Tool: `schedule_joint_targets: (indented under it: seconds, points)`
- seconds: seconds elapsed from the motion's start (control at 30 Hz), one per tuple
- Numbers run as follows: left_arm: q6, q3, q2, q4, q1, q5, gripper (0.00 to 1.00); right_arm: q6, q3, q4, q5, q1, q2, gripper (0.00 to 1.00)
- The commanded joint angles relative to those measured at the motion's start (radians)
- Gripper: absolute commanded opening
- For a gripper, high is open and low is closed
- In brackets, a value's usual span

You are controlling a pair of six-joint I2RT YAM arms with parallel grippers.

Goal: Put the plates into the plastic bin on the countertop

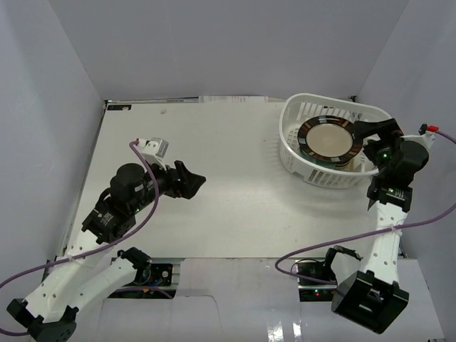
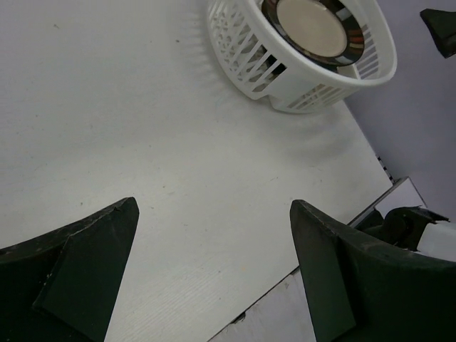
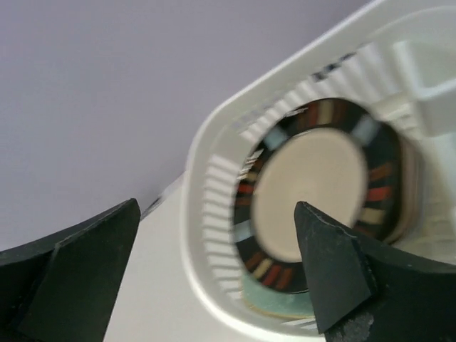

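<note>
The white slotted plastic bin (image 1: 299, 153) stands at the far right of the white countertop (image 1: 214, 214). A round dark-rimmed, beige-centred plate (image 1: 329, 140) lies on top inside it, over a pale green plate edge (image 3: 313, 303); other plates are hidden beneath. The bin (image 2: 242, 50) and round plate (image 2: 313, 28) also show in the left wrist view. My right gripper (image 1: 370, 139) is open and empty, at the bin's right rim above the plate (image 3: 313, 185). My left gripper (image 1: 191, 182) is open and empty, high over the counter's left-middle.
Grey walls enclose the counter on the left, back and right. The counter's near edge (image 2: 299, 274) runs across the lower right of the left gripper's view. Purple cables (image 1: 313, 249) loop near the right arm's base.
</note>
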Motion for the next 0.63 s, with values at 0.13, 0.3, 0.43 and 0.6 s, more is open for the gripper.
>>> schedule_joint_targets:
  seconds: [0.13,0.3,0.43,0.6]
  points:
    - [0.017,0.111,-0.074,0.087,-0.005,-0.013,0.98,-0.03,-0.091,0.235,-0.33,0.402,-0.228,0.08]
    - [-0.013,0.062,-0.156,0.109,-0.005,-0.065,0.98,-0.083,-0.156,0.182,-0.379,0.501,-0.418,0.1]
    - [-0.033,0.004,-0.224,0.105,-0.005,-0.077,0.98,-0.179,-0.153,0.03,-0.333,0.501,-0.512,0.47]
    - [-0.05,0.02,-0.206,0.102,-0.006,-0.039,0.98,-0.202,-0.096,-0.025,-0.287,0.501,-0.533,0.62]
